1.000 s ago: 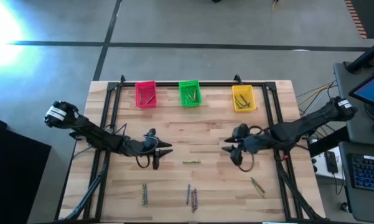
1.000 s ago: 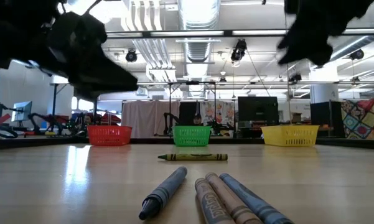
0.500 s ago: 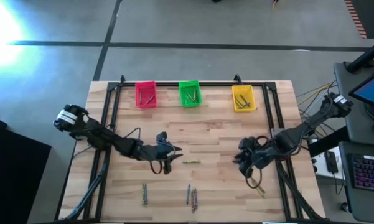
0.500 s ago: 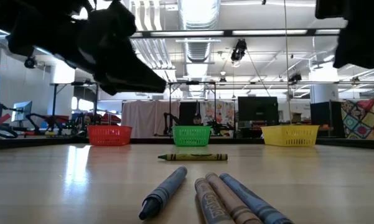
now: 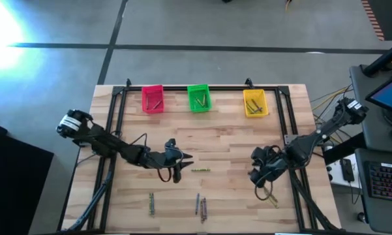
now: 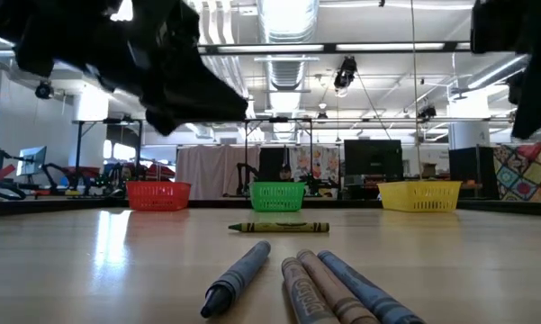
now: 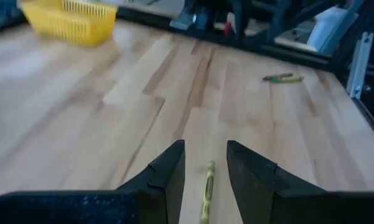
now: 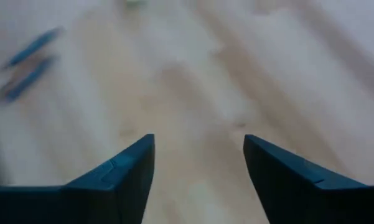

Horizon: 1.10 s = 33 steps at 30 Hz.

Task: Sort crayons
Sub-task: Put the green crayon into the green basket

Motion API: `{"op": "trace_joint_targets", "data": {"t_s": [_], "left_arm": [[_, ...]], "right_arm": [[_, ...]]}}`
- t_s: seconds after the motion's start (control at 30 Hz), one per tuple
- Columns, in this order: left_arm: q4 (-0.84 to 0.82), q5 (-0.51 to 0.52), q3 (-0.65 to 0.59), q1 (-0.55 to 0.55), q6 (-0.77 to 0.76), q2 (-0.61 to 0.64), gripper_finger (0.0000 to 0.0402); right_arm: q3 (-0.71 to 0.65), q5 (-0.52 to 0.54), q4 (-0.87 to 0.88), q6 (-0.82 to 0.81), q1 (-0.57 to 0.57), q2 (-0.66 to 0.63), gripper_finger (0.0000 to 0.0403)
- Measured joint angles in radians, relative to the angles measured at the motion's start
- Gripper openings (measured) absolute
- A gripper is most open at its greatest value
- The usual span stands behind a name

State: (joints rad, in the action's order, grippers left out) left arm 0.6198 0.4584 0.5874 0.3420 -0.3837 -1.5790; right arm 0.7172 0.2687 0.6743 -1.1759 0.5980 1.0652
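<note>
Olive-green and thin, one crayon (image 5: 200, 170) lies alone near the middle of the wooden table (image 5: 215, 143) in the high view, just beside the left gripper (image 5: 180, 166); more crayons lie along the near edge: a pair (image 5: 151, 203) toward the left corner, a bluish and brownish cluster (image 5: 201, 206) at the middle, and two (image 5: 269, 194) by the right gripper (image 5: 256, 179). A few sticks also lie in the pink bin (image 5: 152, 98), green bin (image 5: 198, 98) and yellow bin (image 5: 254, 102) along the far edge. The low view shows the olive crayon (image 6: 279, 227) lying flat mid-table, with blue-grey and brown crayons (image 6: 315, 283) close to the near edge. In the left wrist view the left gripper (image 7: 206, 168) has its fingers a narrow gap apart, empty, the olive crayon (image 7: 206, 193) on the wood between them. In the right wrist view the right gripper (image 8: 199, 165) stands wide and empty above bare wood, blue crayons (image 8: 28, 65) blurred farther off.
</note>
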Motion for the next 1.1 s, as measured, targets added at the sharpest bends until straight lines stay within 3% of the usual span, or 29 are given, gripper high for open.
{"op": "trace_joint_targets", "data": {"t_s": [0.1, 0.3, 0.5, 0.6, 0.77, 1.0, 1.1], "left_arm": [[0.042, -0.043, 0.0, -0.002, -0.024, -0.066, 0.0121], [0.008, -0.254, 0.109, 0.0, 0.006, -0.228, 0.0184], [-0.305, -0.136, 0.264, -0.011, -0.014, -0.321, 0.0217], [-0.374, -0.127, 0.307, -0.02, -0.007, -0.335, 0.0216], [-0.37, -0.162, 0.313, -0.043, 0.007, -0.362, 0.0177], [-0.376, -0.161, 0.312, -0.06, 0.032, -0.404, 0.0029], [-0.377, -0.188, 0.296, -0.081, 0.05, -0.382, 0.0015]], "right_arm": [[-0.019, 0.051, 0.045, -0.149, 0.0, 0.085, 0.0246], [-0.008, 0.046, 0.007, -0.188, 0.013, 0.262, 0.0231], [0.045, 0.047, -0.066, -0.126, 0.014, 0.367, 0.0209], [0.069, 0.062, -0.087, -0.093, 0.024, 0.399, 0.0201], [0.089, 0.139, -0.118, -0.08, 0.055, 0.437, 0.0189], [0.095, 0.22, -0.115, -0.096, 0.084, 0.448, 0.0177], [0.094, 0.292, -0.111, -0.097, 0.085, 0.444, 0.0171]]}}
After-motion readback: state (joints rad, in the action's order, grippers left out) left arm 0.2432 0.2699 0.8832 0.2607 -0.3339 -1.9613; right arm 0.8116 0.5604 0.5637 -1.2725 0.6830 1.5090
